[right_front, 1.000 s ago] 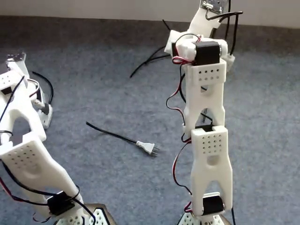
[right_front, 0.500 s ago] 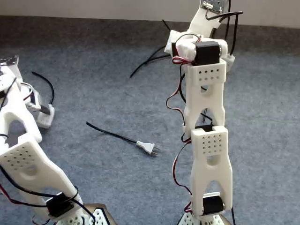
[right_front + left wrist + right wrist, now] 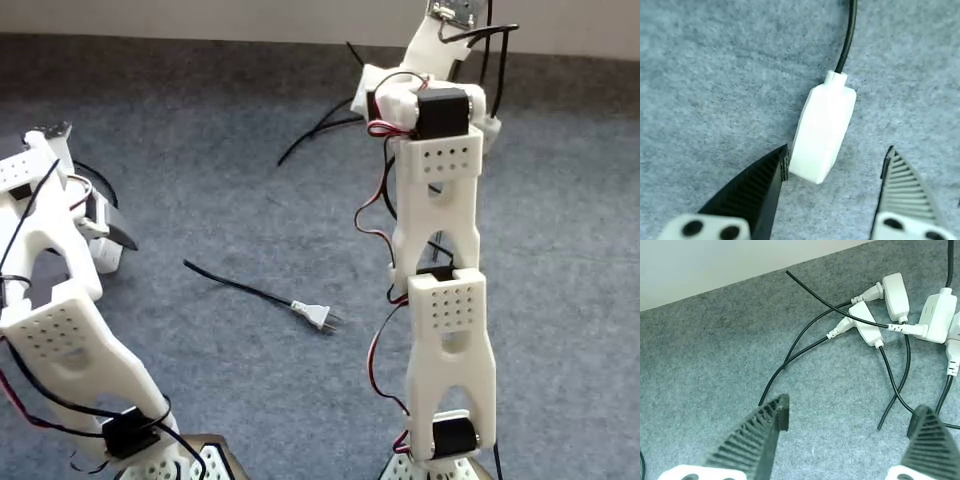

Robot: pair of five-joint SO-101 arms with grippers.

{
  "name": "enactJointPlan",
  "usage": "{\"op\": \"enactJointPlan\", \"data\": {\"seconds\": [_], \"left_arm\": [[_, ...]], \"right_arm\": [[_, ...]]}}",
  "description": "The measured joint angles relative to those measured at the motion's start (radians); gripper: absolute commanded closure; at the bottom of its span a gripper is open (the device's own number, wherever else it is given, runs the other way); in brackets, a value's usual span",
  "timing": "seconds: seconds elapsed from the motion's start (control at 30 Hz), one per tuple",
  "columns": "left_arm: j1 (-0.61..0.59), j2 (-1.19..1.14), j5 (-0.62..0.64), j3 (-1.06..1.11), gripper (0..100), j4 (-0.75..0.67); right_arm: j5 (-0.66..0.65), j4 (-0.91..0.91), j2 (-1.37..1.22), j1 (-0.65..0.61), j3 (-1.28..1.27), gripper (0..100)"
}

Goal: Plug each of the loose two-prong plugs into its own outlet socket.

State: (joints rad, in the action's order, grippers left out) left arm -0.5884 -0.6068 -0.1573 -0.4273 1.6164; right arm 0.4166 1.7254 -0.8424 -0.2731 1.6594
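Between the wide-spread jaws of your left tool (image 3: pixel 837 152) lies the free end of a white outlet socket (image 3: pixel 824 131), its black cord (image 3: pixel 847 35) leading away from the tool. The black finger (image 3: pixel 762 182) sits right against one side of the socket, touching or nearly so, while the grey finger stands apart on the other. I judge this a line-up for gripping the socket, so that it is held firm while a plug goes in. The loose two-prong plug (image 3: pixel 316 316) lies mid-frame in the high view, prongs pointing lower right, well apart from both tools. Your right tool (image 3: pixel 852 406) is likewise spread wide and holds nothing; white plugs and sockets (image 3: pixel 897 295) lie tangled beyond it, near the wall. Grey felt-like cloth covers the surface (image 3: pixel 220 150), and a pale wall (image 3: pixel 200 15) runs along the top edge of the high view
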Motion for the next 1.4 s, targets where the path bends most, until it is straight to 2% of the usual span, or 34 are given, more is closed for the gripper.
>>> {"op": "enactJointPlan", "data": {"seconds": [0.37,0.7,1.4], "left_arm": [[0.005,0.0,0.0,-0.002,69,0.0],[0.005,0.005,0.0,-0.127,69,0.063],[0.006,-0.103,0.0,-0.117,70,0.071]], "right_arm": [[0.0,0.0,0.0,0.0,0.0,63.6],[0.0,0.0,0.0,0.0,0.0,63.6],[0.0,0.0,0.0,0.0,0.0,63.6]]}}
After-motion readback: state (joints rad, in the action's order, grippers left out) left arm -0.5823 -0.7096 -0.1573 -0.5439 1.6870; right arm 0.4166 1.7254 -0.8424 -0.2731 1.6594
